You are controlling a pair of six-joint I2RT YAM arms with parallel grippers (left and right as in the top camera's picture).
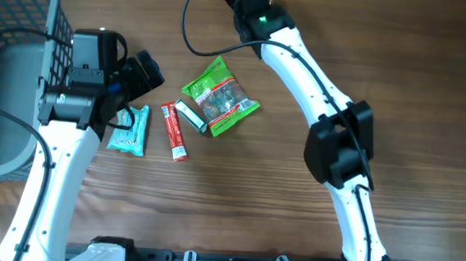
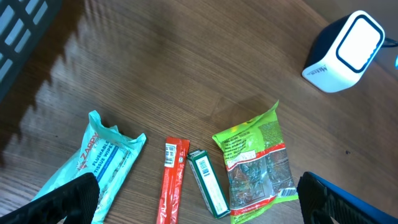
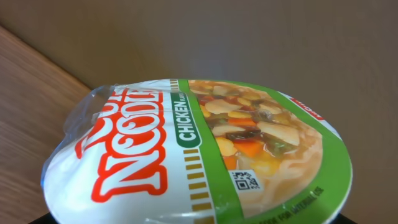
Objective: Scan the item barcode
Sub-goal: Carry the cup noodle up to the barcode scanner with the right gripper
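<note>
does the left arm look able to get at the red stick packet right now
Probably yes. The left gripper hangs open well above the row, and the red stick packet lies flat with nothing on it. The green stick lies close beside it, so a finger may nudge that.

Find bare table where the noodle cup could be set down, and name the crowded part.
Widest room for the noodle cup: the bare wood right of the right arm. Also free: the stretch between the two arms, below the red stick and snack bag. Crowded: the row from wipes packet to snack bag, beside the left arm and basket.
</note>
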